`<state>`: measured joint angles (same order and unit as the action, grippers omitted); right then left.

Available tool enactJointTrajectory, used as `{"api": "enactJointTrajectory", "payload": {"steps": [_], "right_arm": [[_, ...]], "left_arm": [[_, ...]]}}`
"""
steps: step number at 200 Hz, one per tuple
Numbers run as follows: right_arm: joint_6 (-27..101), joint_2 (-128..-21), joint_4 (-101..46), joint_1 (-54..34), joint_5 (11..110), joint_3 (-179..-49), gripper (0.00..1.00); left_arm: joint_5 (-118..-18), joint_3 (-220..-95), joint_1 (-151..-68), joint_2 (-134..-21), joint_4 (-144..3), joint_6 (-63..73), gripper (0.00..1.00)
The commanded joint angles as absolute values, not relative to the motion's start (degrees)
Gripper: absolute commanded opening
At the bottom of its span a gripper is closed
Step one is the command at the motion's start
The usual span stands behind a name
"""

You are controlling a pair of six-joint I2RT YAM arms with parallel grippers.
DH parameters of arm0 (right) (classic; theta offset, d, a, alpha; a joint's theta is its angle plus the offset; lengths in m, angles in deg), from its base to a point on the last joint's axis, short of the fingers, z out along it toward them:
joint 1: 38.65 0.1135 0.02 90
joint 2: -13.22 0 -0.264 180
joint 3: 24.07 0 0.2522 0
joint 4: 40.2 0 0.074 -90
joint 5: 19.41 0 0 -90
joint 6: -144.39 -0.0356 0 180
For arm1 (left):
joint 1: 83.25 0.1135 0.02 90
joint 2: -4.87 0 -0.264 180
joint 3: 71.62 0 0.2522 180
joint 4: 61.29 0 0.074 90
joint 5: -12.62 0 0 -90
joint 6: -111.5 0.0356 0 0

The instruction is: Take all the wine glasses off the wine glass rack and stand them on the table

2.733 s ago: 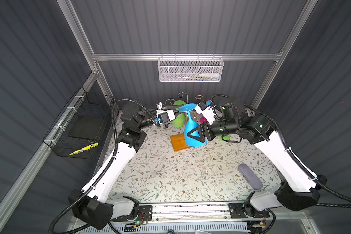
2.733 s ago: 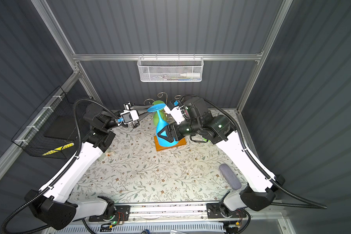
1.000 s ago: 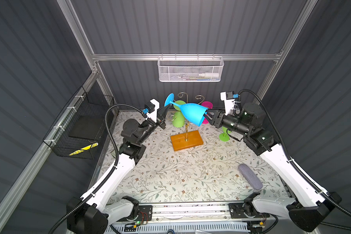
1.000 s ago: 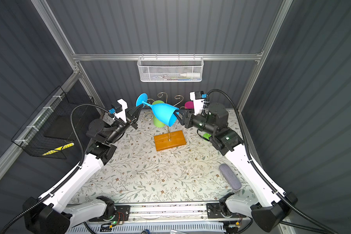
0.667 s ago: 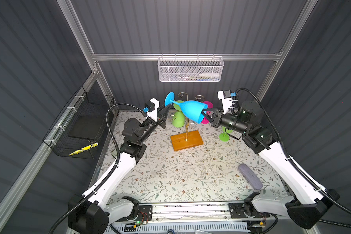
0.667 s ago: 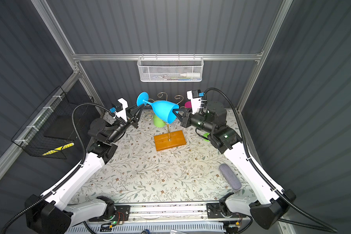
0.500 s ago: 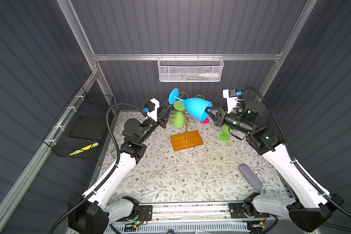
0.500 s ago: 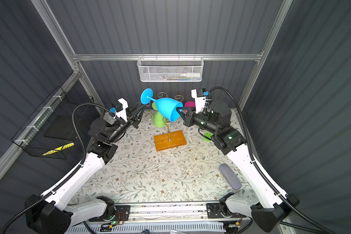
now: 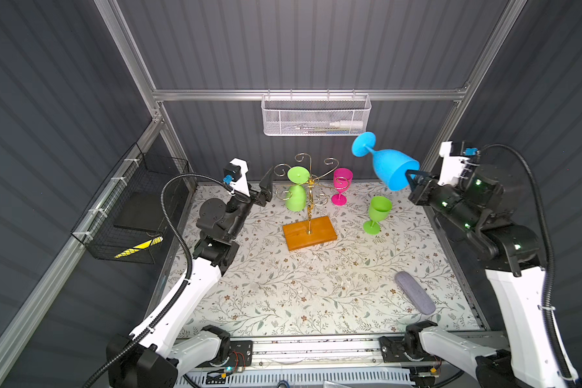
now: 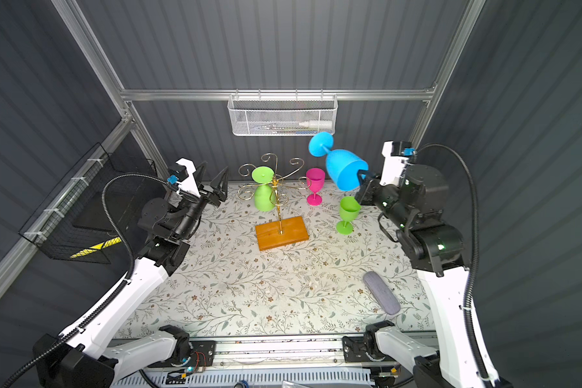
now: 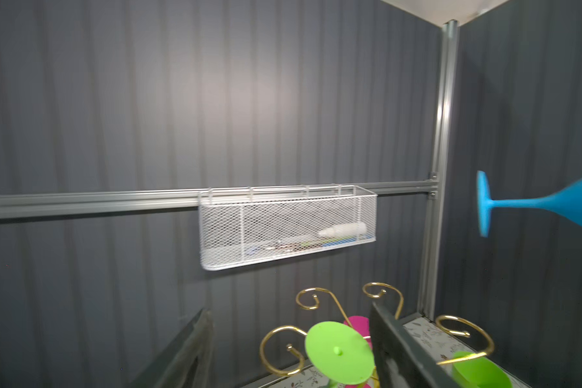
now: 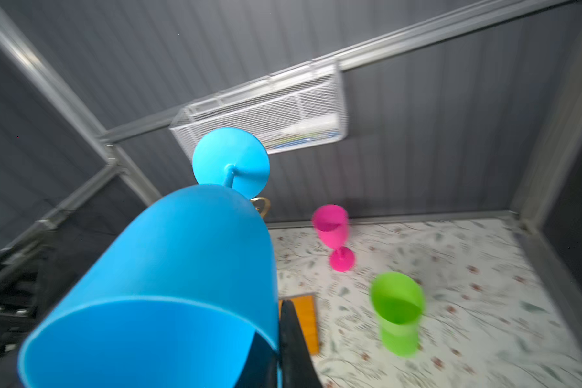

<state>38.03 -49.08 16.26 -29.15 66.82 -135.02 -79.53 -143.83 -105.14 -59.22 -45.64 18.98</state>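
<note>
Opaque blue wine glass [image 9: 392, 169] tilted foot-up, clear of gold wire rack [image 9: 309, 188]; right gripper [image 9: 412, 178] pinches rim, left gripper [image 10: 211, 178] spread.

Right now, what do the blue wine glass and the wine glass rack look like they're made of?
Blue wine glass: probably plastic with a matte finish. It is fully opaque and even in colour, with a thin rim and no glassy glints.
Wine glass rack: thin metal wire with a polished gold finish. The scrolls catch the light.
Its base: apparently wood, orange-brown and smooth, perhaps varnished. Faint streaks look like grain.
</note>
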Motion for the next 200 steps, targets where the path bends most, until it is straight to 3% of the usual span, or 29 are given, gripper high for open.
{"api": "enactJointTrajectory", "payload": {"steps": [1,22,79,136,200], "right_arm": [[44.74,-52.14,31.84,-33.73,75.17,-137.21,0.0],[46.54,-55.14,34.66,-39.65,74.32,-135.99,0.0],[49.88,-66.51,36.58,-48.73,75.41,-134.76,0.0],[51.32,-78.64,40.51,-49.39,79.7,-135.43,0.0],[51.32,-86.68,42.92,-49.38,77.12,-138.22,0.0]], "left_arm": [[-87.63,-146.01,-101.07,-59.45,-53.08,10.88,0.78],[-86.21,-146.29,-97.56,-60.14,-55.44,4.27,0.8],[-82.87,-150.15,-95.28,-62.74,-62.84,1.64,0.81],[-76.92,-152.62,-92.17,-64.2,-66.53,-1.49,0.8],[-73.71,-154.46,-91.25,-65.25,-68.46,-1.63,0.8]]}}
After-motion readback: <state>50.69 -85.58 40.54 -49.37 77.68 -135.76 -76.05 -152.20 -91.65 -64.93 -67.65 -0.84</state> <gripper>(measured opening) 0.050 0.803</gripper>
